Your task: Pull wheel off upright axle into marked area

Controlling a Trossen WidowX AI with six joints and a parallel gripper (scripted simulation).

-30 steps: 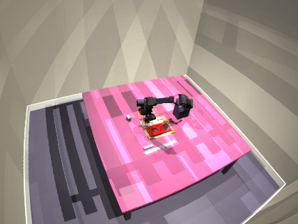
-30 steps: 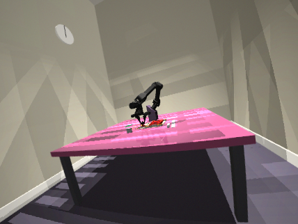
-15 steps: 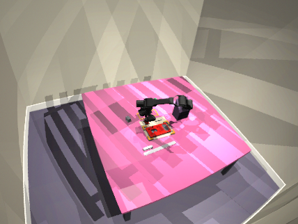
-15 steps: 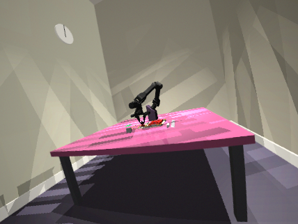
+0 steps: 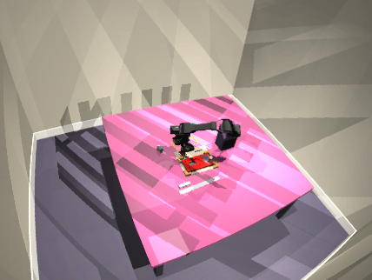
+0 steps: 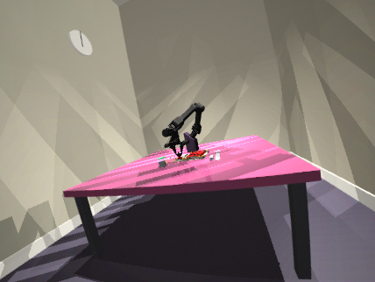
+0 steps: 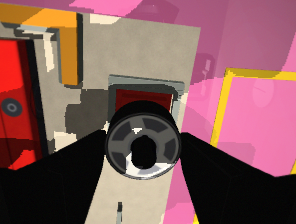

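Note:
The wheel (image 7: 117,146), dark with a grey spoked face, sits in the lower middle of the wrist view. My gripper (image 7: 143,138) (image 5: 186,150) (image 6: 179,155) is shut on it, one black finger at each side. The wheel is low over the beige board (image 7: 135,50), in front of a grey-framed holder (image 7: 145,80) with a dark red inside. The centre of the wheel is black; the axle cannot be made out, nor whether the wheel has risen on it. The marked area is a yellow outline (image 7: 260,74) on the pink table, right of the board in the wrist view.
A red panel (image 7: 12,75) with an orange corner piece (image 7: 70,60) lies left of the holder. In the top view, a small grey block (image 5: 160,149) stands left of the board and a long white bar (image 5: 200,185) lies in front of it.

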